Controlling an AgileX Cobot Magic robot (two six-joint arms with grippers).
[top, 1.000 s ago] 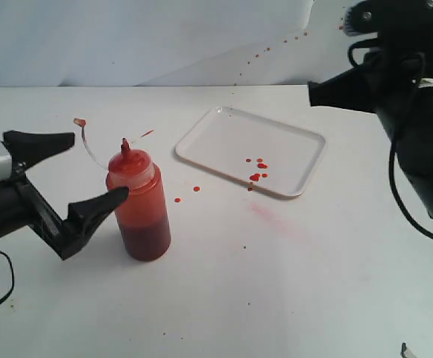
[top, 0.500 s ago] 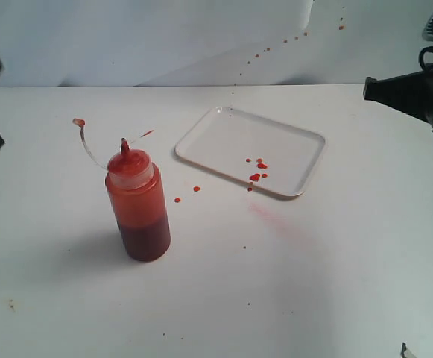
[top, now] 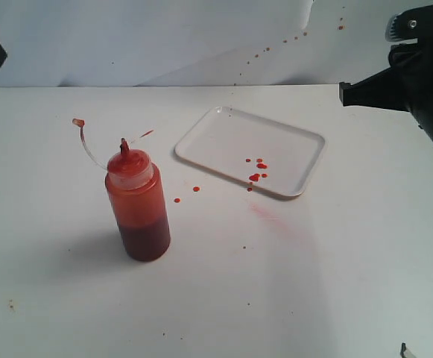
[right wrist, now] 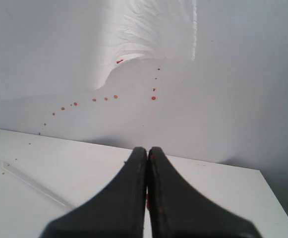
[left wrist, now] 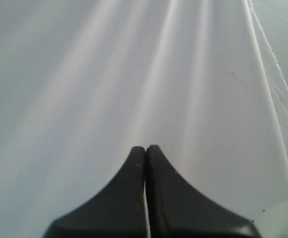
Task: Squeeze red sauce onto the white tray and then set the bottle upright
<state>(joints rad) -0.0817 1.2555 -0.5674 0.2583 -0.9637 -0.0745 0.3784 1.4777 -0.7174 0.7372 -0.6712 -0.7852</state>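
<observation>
— Two arms over one table (top: 328, 291). What's on the list, big to small?

— Item one: the white tray (top: 223, 134), lying flat, right of centre toward the back.
Item two: the bottle (top: 138, 205), upright on the table, near the tray's left end but apart from it, nothing holding it.
Item three: left gripper (left wrist: 145, 151), jaws pressed together on nothing, up at the far left edge.
Item four: right gripper (right wrist: 147, 151), likewise closed and empty, high on the right.
Item five: red sauce (top: 255, 176), a small cluster of drops on the tray's near side, with a few strays on the table between tray and bottle.

— Step in hand?

— Both look done, I'd say. Only parking the arms remains, with no further contact with the bottle.

— Changed from a second back?

— The left gripper stood open about the bottle then. It has since let go and pulled away. Bottle and tray haven't shifted.
</observation>
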